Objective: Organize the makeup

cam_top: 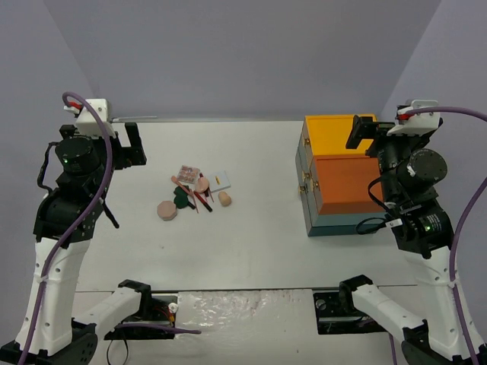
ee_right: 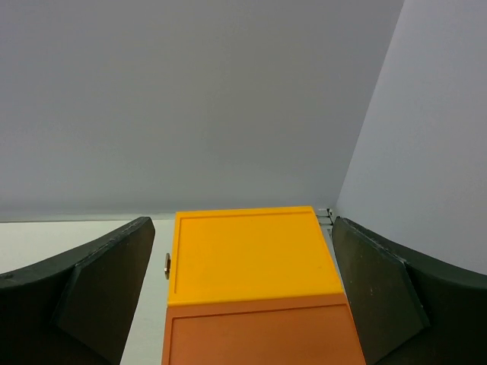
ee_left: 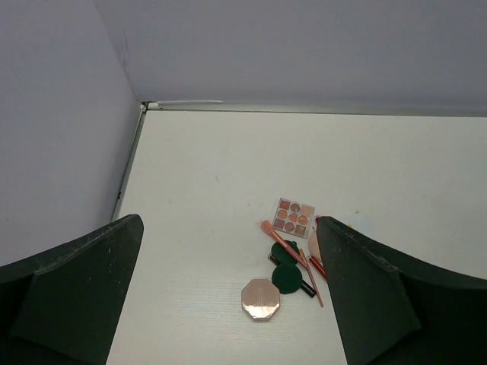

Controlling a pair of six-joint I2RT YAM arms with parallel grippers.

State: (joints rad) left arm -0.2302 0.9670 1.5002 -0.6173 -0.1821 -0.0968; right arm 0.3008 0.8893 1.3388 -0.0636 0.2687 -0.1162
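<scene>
The makeup lies in a small heap left of the table's middle. It holds a pink octagonal compact (cam_top: 167, 210) (ee_left: 261, 299), dark green discs (cam_top: 181, 196) (ee_left: 288, 277), thin red pencils (cam_top: 202, 200) (ee_left: 312, 279), a pink-squared palette (cam_top: 189, 172) (ee_left: 294, 216), a round pink compact (cam_top: 202, 183), a white card (cam_top: 221, 181) and a peach sponge (cam_top: 225, 198). My left gripper (cam_top: 131, 144) (ee_left: 228, 222) hangs open well above and left of the heap, holding nothing. My right gripper (cam_top: 364, 134) (ee_right: 243, 222) hangs open and empty above the box's far end.
A large box stands at the right, with a yellow level (cam_top: 335, 137) (ee_right: 255, 251), an orange level (cam_top: 346, 182) and a teal base (cam_top: 335, 225). Grey walls close in the table at the back and on both sides.
</scene>
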